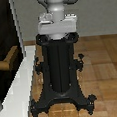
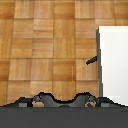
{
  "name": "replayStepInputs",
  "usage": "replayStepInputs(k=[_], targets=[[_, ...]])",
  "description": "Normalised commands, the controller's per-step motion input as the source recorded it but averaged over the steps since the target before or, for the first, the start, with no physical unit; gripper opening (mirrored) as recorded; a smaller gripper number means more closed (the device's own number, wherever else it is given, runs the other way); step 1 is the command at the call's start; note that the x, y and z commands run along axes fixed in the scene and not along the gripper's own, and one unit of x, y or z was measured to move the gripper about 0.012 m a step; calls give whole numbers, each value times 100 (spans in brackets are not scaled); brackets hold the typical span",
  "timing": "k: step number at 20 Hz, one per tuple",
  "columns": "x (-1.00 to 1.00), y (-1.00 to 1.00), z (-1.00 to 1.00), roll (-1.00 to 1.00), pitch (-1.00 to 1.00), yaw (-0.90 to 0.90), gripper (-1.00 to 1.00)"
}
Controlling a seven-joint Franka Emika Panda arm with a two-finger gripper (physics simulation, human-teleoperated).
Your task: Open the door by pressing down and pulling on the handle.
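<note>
In the exterior view the door (image 1: 4,48) stands as a tall dark panel at the view's left edge, standing on a white tabletop (image 1: 21,80), and the brass-brown handle (image 1: 8,59) juts from it as a short lever whose long axis runs roughly level, out from the panel. The black pedestal (image 1: 59,69) fills the centre on the wood floor (image 1: 102,66), with the grey-white arm (image 1: 57,2) rising above it and out of the top of the picture; the jaws are not visible here, so how they stand cannot be told. Judging from this, the handle lies well apart from the arm, off toward the view's left and lower than the arm's upper links, so the coming reach must travel sideways to it and come down onto the lever from above. In the wrist view the camera looks onto the floor, the white tabletop (image 2: 114,60) and the pedestal's foot (image 2: 60,102); a short dark lever, likely the door handle, juts out at the right, but no fingertips appear, so nothing is shown held.
</note>
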Motion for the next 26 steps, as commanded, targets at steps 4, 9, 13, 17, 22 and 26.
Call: replayStepInputs(k=[4,9,13,17,22,26], targets=[[0,0,100,0,0,0,100],[0,-60,20,0,0,0,100],[0,-75,0,0,0,0,100],[0,-50,0,0,0,0,100],[0,-80,0,0,0,0,100],[0,-50,0,0,0,0,100]])
